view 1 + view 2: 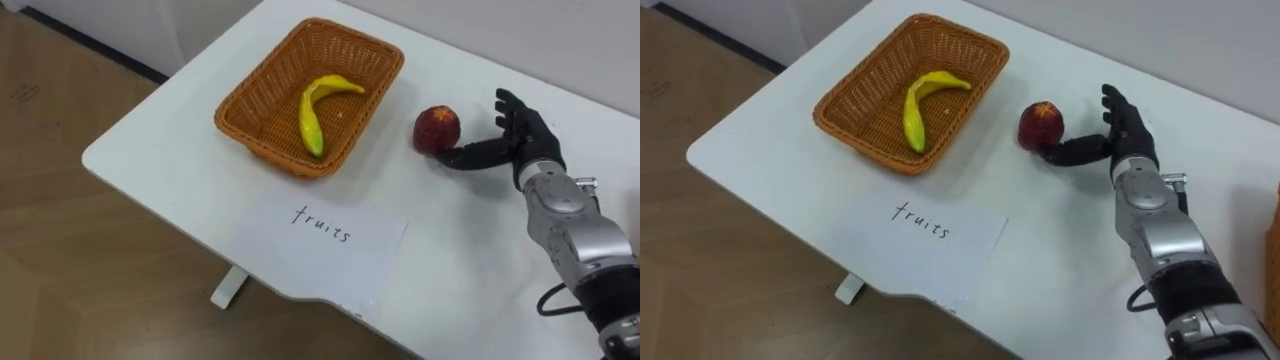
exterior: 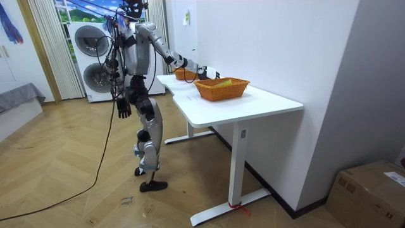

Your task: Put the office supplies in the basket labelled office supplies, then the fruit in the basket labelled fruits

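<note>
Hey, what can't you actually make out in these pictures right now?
Far basket, room view: contents too small, hidden by its wall.
Brown thing, right eye view: cut off by the right edge.
Right hand and apple, eye views: thumb contact unclear, apple's curve hides it.

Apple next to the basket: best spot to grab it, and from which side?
Probably grip the apple round its widest middle, coming from its right, where the right hand is open beside it. It is round and sits free on the table, so thumb and fingers can close on opposite sides. The basket stands close on its left.
</note>
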Available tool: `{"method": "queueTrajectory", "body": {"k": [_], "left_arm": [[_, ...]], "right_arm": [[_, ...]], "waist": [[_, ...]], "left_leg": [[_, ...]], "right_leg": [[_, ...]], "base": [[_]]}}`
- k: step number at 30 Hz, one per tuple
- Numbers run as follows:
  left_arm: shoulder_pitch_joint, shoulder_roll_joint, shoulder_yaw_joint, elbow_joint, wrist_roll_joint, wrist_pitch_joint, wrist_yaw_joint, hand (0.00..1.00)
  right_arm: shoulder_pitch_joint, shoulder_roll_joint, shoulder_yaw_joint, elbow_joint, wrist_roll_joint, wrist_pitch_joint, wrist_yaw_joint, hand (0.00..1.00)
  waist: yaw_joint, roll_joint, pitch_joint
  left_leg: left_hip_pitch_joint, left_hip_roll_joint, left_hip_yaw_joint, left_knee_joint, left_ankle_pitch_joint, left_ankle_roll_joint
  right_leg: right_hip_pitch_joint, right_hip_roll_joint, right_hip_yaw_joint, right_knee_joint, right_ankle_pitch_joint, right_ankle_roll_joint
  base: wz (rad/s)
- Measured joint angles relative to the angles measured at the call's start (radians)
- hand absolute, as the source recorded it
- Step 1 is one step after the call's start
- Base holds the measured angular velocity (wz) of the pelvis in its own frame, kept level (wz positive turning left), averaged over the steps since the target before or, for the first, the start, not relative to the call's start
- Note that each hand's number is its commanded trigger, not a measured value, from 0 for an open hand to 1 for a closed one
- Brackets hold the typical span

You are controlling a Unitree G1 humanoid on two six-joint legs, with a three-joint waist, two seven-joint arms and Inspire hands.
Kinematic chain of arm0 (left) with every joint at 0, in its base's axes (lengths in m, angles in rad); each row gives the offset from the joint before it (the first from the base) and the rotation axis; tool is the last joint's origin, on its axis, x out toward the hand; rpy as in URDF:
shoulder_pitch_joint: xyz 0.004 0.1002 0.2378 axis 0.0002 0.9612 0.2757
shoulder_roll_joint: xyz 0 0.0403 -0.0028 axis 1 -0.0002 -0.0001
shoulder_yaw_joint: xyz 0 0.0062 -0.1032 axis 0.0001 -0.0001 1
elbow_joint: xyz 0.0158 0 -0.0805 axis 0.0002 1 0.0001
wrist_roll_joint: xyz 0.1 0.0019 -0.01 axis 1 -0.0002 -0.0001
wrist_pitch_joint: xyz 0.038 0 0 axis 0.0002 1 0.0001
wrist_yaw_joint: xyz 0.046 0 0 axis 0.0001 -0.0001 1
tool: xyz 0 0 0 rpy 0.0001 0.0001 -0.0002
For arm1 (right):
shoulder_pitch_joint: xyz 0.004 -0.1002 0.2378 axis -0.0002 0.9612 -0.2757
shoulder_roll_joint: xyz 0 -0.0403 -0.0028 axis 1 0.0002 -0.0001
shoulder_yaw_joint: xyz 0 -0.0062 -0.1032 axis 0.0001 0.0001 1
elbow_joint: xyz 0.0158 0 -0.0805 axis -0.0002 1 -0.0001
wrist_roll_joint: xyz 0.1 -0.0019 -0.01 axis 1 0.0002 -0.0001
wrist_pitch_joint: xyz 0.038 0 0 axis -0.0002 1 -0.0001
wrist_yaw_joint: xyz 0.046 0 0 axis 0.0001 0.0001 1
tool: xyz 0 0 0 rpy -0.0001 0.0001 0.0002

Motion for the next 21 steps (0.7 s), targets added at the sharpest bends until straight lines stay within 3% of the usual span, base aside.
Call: {"method": "queueTrajectory", "body": {"k": [4,11,21], "left_arm": [[-0.022,0.002,-0.01,0.013,-0.002,0.0,0.003,0.0],[-0.072,0.002,-0.019,0.076,-0.002,-0.008,0.003,0.0],[-0.079,0.018,-0.064,0.085,-0.038,-0.017,-0.002,0.0]], "right_arm": [[-0.042,0.001,0.037,0.051,-0.081,-0.006,0.015,0.0],[-0.042,0.001,0.043,0.053,-0.152,-0.006,0.032,0.0],[-0.043,0.001,0.064,0.051,-0.173,-0.007,0.032,0.0]], "waist": [[0.003,0.002,0.0023],[0.021,0.002,0.0043],[0.02,-0.001,0.0053]], "left_leg": [[-0.003,0.004,0.003,0.0,0.001,-0.001],[-0.003,0.004,0.003,0.002,0.001,-0.002],[-0.005,0.004,0.003,-0.001,0.0,-0.002]], "right_leg": [[-0.005,0.001,-0.008,0.0,0.004,-0.003],[-0.005,0.001,-0.009,-0.001,0.004,-0.003],[-0.006,0.002,-0.008,-0.002,0.004,-0.003]], "base": [[-0.03],[0.0],[0.0]]}}
